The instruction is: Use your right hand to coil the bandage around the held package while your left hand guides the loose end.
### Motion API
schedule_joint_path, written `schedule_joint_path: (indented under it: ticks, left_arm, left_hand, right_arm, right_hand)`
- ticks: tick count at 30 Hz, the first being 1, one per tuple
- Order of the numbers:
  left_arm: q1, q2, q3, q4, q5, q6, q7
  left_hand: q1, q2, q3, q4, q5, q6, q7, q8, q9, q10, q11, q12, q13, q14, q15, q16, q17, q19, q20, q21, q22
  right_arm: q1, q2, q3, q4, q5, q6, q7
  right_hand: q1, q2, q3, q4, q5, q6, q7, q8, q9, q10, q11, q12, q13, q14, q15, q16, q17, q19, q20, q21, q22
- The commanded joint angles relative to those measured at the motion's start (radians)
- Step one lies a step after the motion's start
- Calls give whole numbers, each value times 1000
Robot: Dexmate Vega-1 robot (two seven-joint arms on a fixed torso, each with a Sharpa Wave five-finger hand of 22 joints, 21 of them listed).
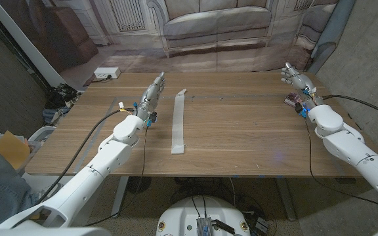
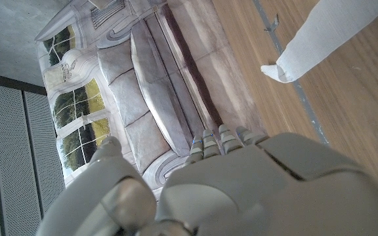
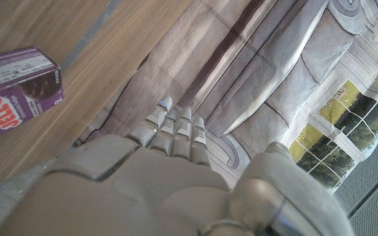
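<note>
nearest the head camera, our two arms are coming in from the bottom corners over the wooden surface [image 1: 241, 124]. our left hand [image 1: 151, 98] is sitting at about ten o'clock from the surface's middle, fingers stretched out straight toward the far edge and holding nothing. in the left wrist view we are seeing the back of that hand [image 2: 241, 190], its fingers [image 2: 212, 144] lying side by side and pointing at the backdrop, with one end of the bandage [image 2: 320, 42] lying close by on the wood.

the bandage [image 1: 178, 121] is lying flat as a long pale strip, running from near the far edge toward the near edge, just beside our left hand at its three o'clock and not touching it. it is uncoiled.

our right hand [image 1: 296, 80] is resting at about two o'clock, near the far right corner, fingers extended and gripping nothing. the right wrist view is showing its fingers [image 3: 176, 128] reaching out together past the surface's edge. the package [image 3: 18, 88], a small purple box with red lettering, is lying on the wood just beside that hand; in the head view we are seeing it [image 1: 293, 100] close against the wrist, though we cannot tell whether they are touching.

behind the surface a printed backdrop of a sofa [image 1: 215, 19] is hanging.
</note>
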Motion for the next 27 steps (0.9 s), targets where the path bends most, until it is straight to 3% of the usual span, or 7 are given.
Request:
schedule_joint_path:
  ticks: [1, 9, 19, 27]
  left_arm:
    - [-7, 7, 4, -14, 9, 7, 0]
    - [-13, 12, 13, -24, 14, 18, -5]
    - [-4, 18, 15, -54, 25, 28, 11]
    - [-5, 21, 21, -64, 31, 32, 11]
  left_hand:
    - [3, 3, 2, -8, -4, 4, 4, 4, 6, 13, -2, 2, 3, 4, 1, 4, 2, -6, -9, -2, 2]
    - [5, 2, 1, -9, -5, 5, 3, 3, 6, 14, -4, 2, 3, 3, 1, 4, 2, -8, -5, -2, 3]
    - [7, 2, -1, -10, -5, 6, 1, 2, 6, 14, -8, 0, 3, 3, -2, 3, 2, -12, -2, -3, 3]
    - [9, 2, -2, -11, -6, 7, 2, 1, 6, 14, -7, -1, 3, -9, -12, -2, 2, -15, 1, -3, 3]
  right_arm:
    - [-16, -26, 9, -7, -57, -9, -68]
    - [-29, -30, 14, 9, -109, 11, -127]
    - [-33, -43, 11, 26, -177, -13, -201]
    - [-7, -57, -5, 55, -197, -46, -198]
  right_hand:
    - [13, -3, 1, -5, 0, 12, 1, 4, 5, 5, 1, 6, 1, 1, -2, -5, 4, 9, -49, -4, 2]
    - [25, 1, 6, -13, -2, 33, -11, 8, 6, 28, -24, 12, 1, 16, -13, -3, 3, 24, -45, -6, 2]
    - [37, 7, 12, -21, -3, 46, -15, 9, 6, 36, -30, 11, 2, 23, -21, -5, 3, 33, -51, -10, 2]
    - [42, 8, 14, -26, -4, 54, -17, 9, 7, 26, -33, 5, 2, 15, -23, -10, 3, 30, -52, -16, 2]
